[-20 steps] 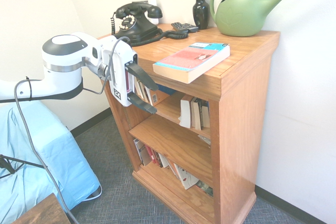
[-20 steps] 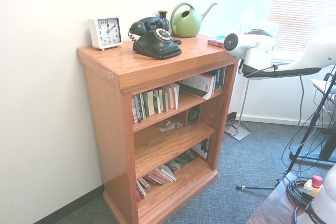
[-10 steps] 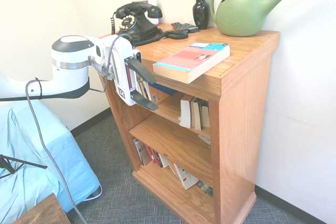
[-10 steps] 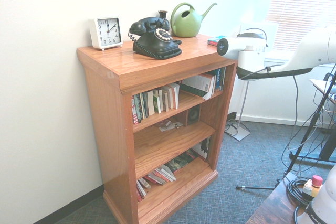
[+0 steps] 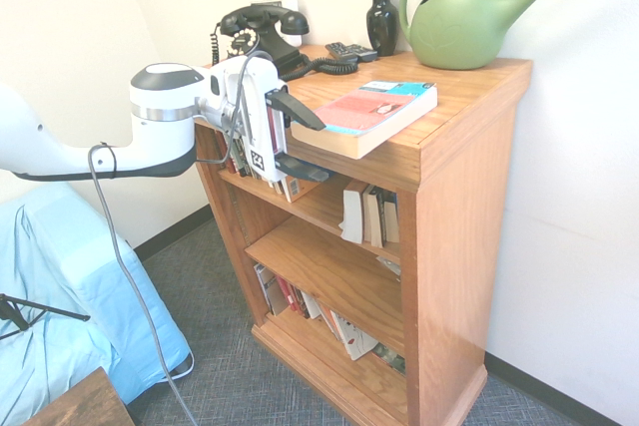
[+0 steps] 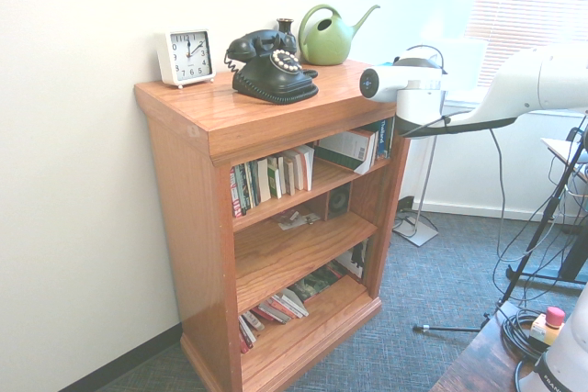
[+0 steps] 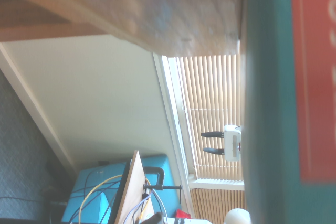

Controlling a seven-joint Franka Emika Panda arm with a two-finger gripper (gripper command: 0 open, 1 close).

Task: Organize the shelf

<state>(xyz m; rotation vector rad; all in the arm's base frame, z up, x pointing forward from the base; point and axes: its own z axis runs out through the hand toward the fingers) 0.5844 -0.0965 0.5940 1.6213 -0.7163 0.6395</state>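
The shelf (image 5: pixel 454 197) stands against a pale wall on grey carpet, its orange-brown grained wood smooth and glossy, with a thick overhanging top, three tiers and a plinth base. A flat paperback book (image 5: pixel 366 115) with a salmon and teal cover lies on the top, one corner jutting past the front edge. The gripper (image 5: pixel 303 139) comes in sideways at that front edge, its black fingers (image 5: pixel 297 110) spread wide apart: the upper one sits just beside the book's overhanging corner, the lower one (image 5: pixel 303 169) lies below the top board in front of the upper tier (whether either touches anything cannot be told). They grasp nothing. Behind the book stand a rounded green plastic watering can (image 5: pixel 464 22) with a long spout, a small dark glossy vase (image 5: pixel 381 17) and a black rotary telephone (image 5: pixel 262 39) with a coiled cord. A square white clock (image 6: pixel 186 57) sits at the far end. Books (image 6: pixel 272 178) stand upright on the upper tier; others (image 6: pixel 285 305) lean on the lowest.
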